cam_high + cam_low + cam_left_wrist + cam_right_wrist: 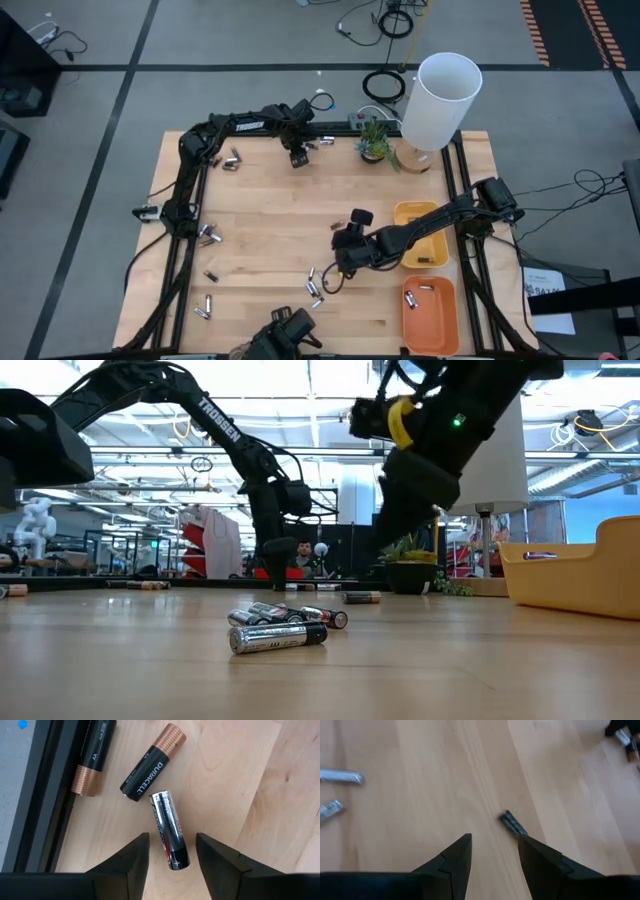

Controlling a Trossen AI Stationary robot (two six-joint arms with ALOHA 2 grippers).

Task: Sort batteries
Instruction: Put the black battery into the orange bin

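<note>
My left gripper (299,158) (172,837) is low over the table's far edge, open. Its fingers stand on either side of a silver battery (168,835) that lies flat on the wood, without touching it. Two black and copper batteries (152,763) (91,755) lie just beyond it, one against the dark table frame. My right gripper (340,262) (495,840) hangs open and empty above the middle of the table. A small dark battery (512,824) lies on the wood below it. A cluster of silver batteries (280,630) (316,285) lies near the front.
A yellow tray (436,251) and an orange tray (432,318) holding a few batteries stand at the right. More batteries lie at the left (208,235) and far left (232,158). A white cylinder lamp (443,100) and a small plant (375,143) stand at the far edge.
</note>
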